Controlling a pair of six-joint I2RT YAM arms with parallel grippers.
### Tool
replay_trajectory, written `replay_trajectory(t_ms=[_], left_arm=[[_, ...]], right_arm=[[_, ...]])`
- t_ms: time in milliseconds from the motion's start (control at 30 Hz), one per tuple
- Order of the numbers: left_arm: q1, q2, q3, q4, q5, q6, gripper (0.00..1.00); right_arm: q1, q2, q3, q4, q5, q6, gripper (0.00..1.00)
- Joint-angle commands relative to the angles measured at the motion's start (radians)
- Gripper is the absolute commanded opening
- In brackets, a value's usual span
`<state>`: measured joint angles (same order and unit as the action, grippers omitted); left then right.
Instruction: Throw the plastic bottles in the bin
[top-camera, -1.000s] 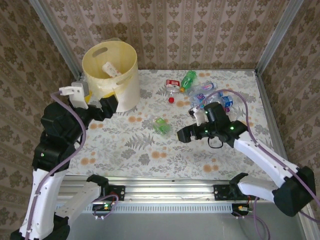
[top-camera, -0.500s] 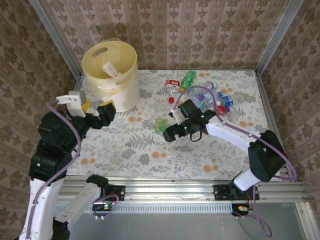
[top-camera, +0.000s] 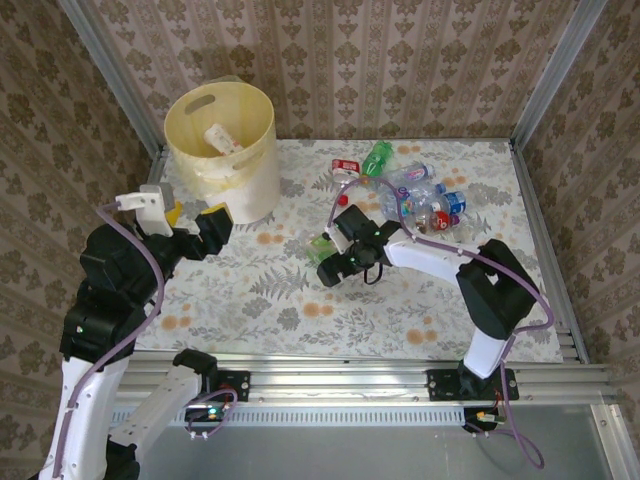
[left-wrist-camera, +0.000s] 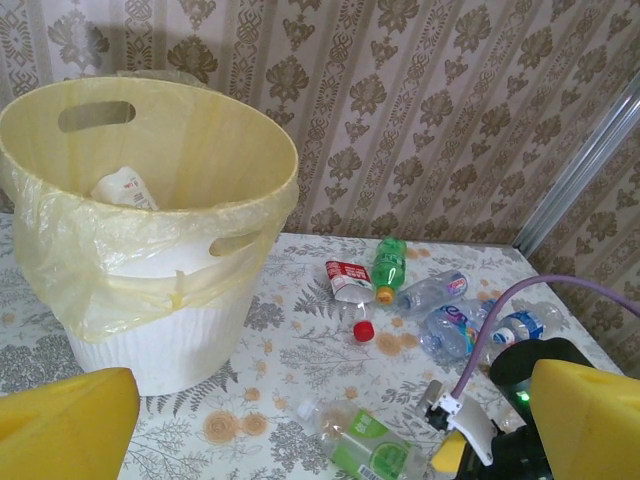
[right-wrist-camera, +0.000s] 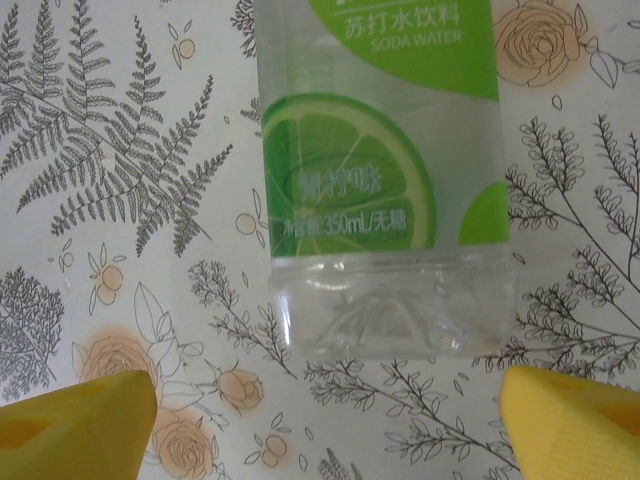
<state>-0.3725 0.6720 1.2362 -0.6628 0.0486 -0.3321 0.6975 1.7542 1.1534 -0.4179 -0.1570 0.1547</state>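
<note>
My right end effector reaches low over the flower-printed bench, arm stretched leftward. Its yellow pads are spread wide, flanking the square clear base of one lime-labelled soda bottle near the middle. My left end effector hangs wide beside the ribbed round white bin at the far-left corner, with one pale bottle inside. The heap of crumpled bottles toward the far-right corner I cannot count.

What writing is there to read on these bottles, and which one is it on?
"苏打水饮料": green-labelled bottle, top of label.
"SODA WATER": same label, just below.
"350mL/无糖": same label, bottom line; characters before it blurred.
Faint characters across lime slice: blurred.
Piled bottles: labels too small.
</note>
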Motion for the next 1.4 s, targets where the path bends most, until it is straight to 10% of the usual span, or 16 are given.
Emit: replay_trajectory(t_ms=[0,867,1367], left_arm=[[-0.003,-0.014,-0.018,0.008,-0.007,-0.022,1.00],[-0.002,-0.020,-0.091,0.072,0.006,-0.048,1.00],[-0.112,0.134,-0.171,0.291,0.076,-0.174,0.99]], right_arm=[[0.008,0.037,0.034,0.033,0.045,-0.023,0.88],[0.010,0.130,0.100,0.064,0.079,-0.059,0.66],[0.017,-0.220,-0.072,0.132,0.116,-0.048,0.51]])
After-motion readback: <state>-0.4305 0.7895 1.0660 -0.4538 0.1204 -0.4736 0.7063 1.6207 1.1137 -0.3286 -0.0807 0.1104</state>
